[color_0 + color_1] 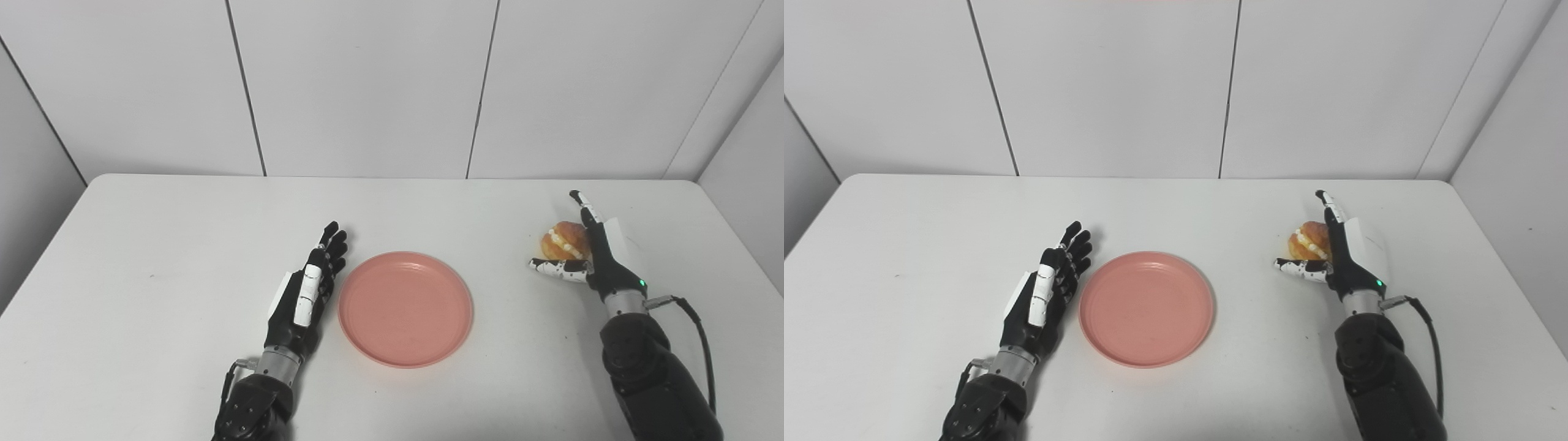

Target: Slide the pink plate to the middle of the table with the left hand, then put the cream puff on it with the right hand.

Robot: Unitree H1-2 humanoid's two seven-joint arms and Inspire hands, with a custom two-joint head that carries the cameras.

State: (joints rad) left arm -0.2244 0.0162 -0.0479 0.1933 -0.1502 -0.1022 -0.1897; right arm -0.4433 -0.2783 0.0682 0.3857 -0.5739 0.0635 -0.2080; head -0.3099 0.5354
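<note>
The pink plate (405, 309) lies flat near the middle of the white table (153, 245), empty. My left hand (309, 288) is open, fingers straight, resting just left of the plate's rim. The cream puff (563, 240), golden with white cream, sits on the table at the right. My right hand (588, 254) is open beside it, fingers standing up on its right side and the thumb reaching under its near side; I cannot tell if they touch it. The puff also shows in the right eye view (1308, 240).
White wall panels stand behind the table's far edge. A cable (698, 324) runs from my right wrist. The table's right edge lies close to my right arm.
</note>
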